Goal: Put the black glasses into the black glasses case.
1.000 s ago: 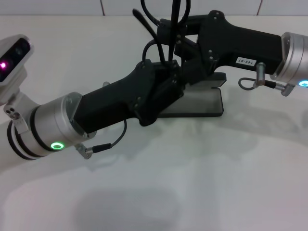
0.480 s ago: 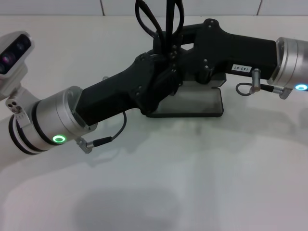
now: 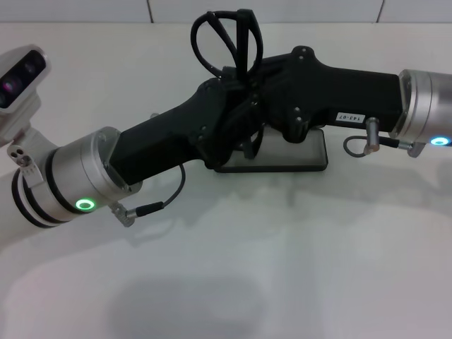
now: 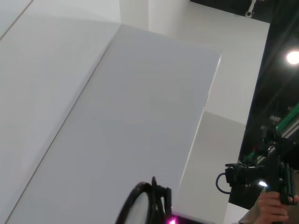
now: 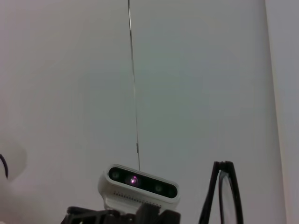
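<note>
The black glasses stand in the air above the point where my two grippers meet, with the lens rims up and tilted to the left. They also show in the left wrist view and the right wrist view. My left gripper reaches in from the left and my right gripper from the right. Their black bodies overlap, so which one holds the glasses is hidden. The black glasses case lies open on the white table just behind and below them, grey lining up, partly covered by the arms.
The white table stretches in front of the arms. A wall edge runs along the back. The left arm's wrist camera sticks out at far left and shows in the right wrist view.
The glasses have come down and tilted left. The right arm has shifted left and slightly lower. The left arm rose a little at first and then stayed put.
</note>
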